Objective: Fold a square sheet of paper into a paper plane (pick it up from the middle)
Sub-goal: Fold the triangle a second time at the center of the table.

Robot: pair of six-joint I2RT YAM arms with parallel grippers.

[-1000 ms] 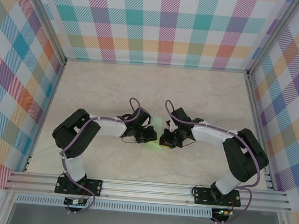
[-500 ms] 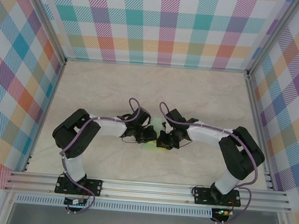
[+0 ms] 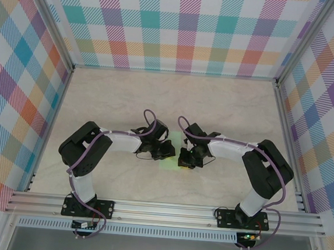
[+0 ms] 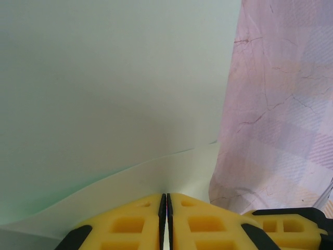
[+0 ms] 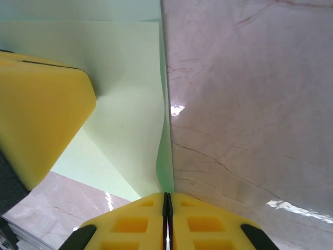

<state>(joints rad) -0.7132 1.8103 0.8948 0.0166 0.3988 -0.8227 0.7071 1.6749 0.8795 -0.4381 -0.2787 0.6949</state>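
Top external view: the left gripper is low over the middle of the table, and its tip is on the left part of the square sheet of paper. In the left wrist view its yellow fingers are pressed together with no gap. A folded layer of the pale green sheet reaches up to their tips, but I cannot tell if this layer is pinched. The sheet lies on the marble surface between both arms, partly folded, with one flap over the other. The right gripper is just beside the left one, on the right edge of the sheet. In the right wrist view its fingers are also clenched, and the paper edge ends at their tips, so it does not grasp the sheet there. One yellow pad of the left arm rests on the paper near it.
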